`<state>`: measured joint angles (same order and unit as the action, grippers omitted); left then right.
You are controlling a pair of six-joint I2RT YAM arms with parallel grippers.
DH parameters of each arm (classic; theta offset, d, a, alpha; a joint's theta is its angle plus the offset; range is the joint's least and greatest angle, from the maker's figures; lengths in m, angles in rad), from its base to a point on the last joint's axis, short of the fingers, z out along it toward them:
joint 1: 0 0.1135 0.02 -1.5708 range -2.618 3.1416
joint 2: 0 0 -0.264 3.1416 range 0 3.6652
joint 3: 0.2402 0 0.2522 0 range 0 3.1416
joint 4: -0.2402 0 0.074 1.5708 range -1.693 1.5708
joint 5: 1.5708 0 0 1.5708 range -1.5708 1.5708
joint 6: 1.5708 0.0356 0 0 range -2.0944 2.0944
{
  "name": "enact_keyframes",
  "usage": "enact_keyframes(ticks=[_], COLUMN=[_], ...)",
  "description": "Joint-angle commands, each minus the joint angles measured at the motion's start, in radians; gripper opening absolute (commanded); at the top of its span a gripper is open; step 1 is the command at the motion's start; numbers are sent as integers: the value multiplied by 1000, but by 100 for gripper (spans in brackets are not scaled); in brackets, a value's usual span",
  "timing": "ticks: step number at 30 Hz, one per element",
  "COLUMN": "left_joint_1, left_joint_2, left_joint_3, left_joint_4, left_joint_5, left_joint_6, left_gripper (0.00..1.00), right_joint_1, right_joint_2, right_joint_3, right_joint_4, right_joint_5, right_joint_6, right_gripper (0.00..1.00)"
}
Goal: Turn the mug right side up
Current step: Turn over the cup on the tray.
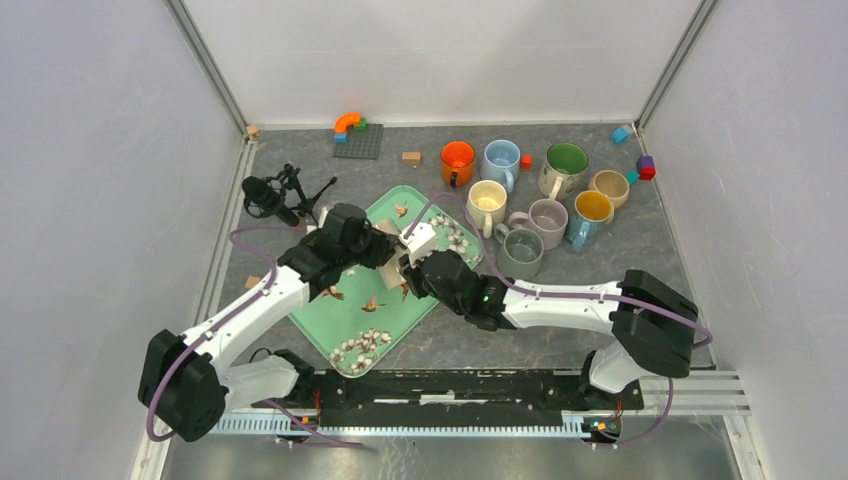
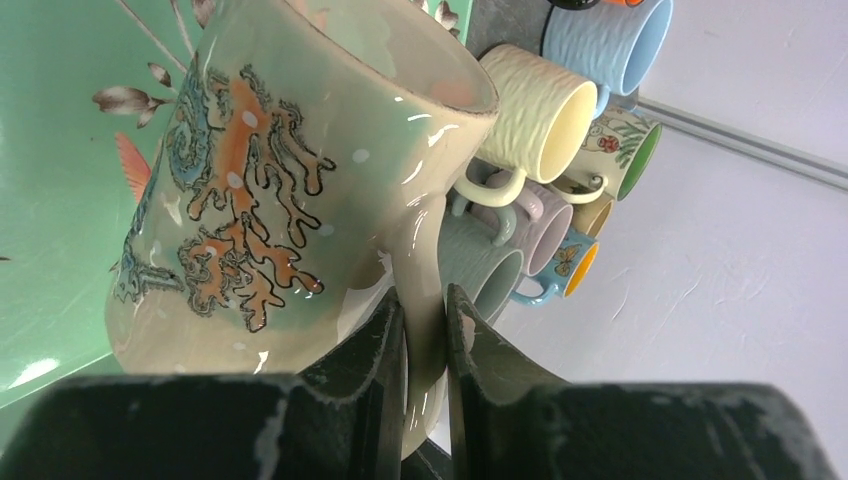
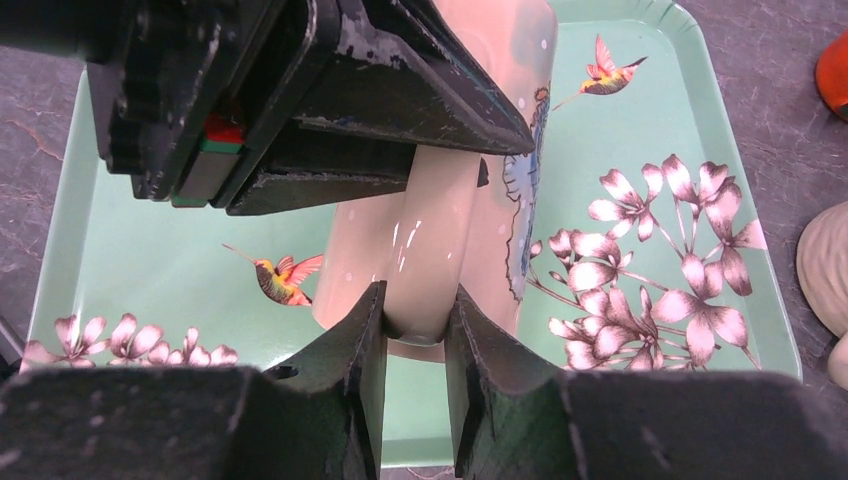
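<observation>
The mug (image 2: 290, 180), cream and pale green with an orange coral pattern, hangs tilted above the green flowered tray (image 1: 350, 325). Its mouth faces the group of mugs at the back. My left gripper (image 2: 425, 330) is shut on the mug's handle. My right gripper (image 3: 415, 315) grips the same handle (image 3: 425, 240) lower down, both fingers pressed against it. In the right wrist view, the left gripper (image 3: 300, 90) sits just above on the handle. From the top view the mug (image 1: 416, 243) is mostly hidden between the two grippers.
Several upright mugs stand at the back right, among them an orange one (image 1: 457, 160), a blue one (image 1: 501, 160) and a grey one (image 1: 521, 252) nearest the tray. A black tripod stand (image 1: 280, 195) lies at the left. A grey baseplate (image 1: 358, 141) with toy blocks sits at the back.
</observation>
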<state>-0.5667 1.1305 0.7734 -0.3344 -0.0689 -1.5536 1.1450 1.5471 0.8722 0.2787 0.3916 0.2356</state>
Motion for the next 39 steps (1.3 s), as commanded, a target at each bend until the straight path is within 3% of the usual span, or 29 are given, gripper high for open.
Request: enact_keyframes(ticks=[1,9,26,31,37,39], left_joint_1=[-4,9,70,137,152,155], left_joint_2=[-27,11,36,26,73,59], left_joint_3=[80,109,112,67,151,169], left_joint_4=[-54,-73,-37,107,41,-14], left_joint_5=[0,-3,62,239,437,440], left_joint_6=[112,234,491,629,786,859], left_gripper=[11,36,59,65,65,66], right_joint_1=[-39,-39,-58,-83,-100,-108], right_joint_2=[-76,-115,-99,-120,-123,-113], right_joint_3=[-17,-23,85,117,135,144], right_joint_4=[45,39,-106,-170,-234,-260], right_joint_5=[57,18,-81,-151,-269,-308], right_joint_6=[-45,-107,-170,-225,-404,-445], right_gripper=[0,0,0,0,0,0])
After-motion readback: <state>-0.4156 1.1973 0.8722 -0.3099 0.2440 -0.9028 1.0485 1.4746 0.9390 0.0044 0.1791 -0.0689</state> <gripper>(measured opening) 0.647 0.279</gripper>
